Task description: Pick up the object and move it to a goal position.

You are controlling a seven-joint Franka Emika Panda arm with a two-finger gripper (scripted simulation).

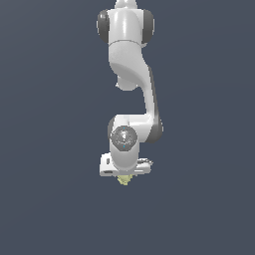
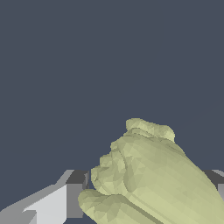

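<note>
The object (image 1: 123, 180) is a small pale yellow-green knobbly clump. In the exterior view it pokes out just under the white hand of the arm. In the wrist view the object (image 2: 144, 175) fills the space between the two fingers (image 2: 52, 205) and touches the dark pads on both sides. My gripper (image 1: 124, 177) points down over the dark floor and is shut on the object; it also shows in the wrist view (image 2: 146, 188). I cannot tell how high the object is above the floor.
The white arm (image 1: 130, 55) reaches in from the top of the exterior view. Plain dark grey-blue floor (image 1: 50, 199) surrounds it on all sides. No goal marker shows.
</note>
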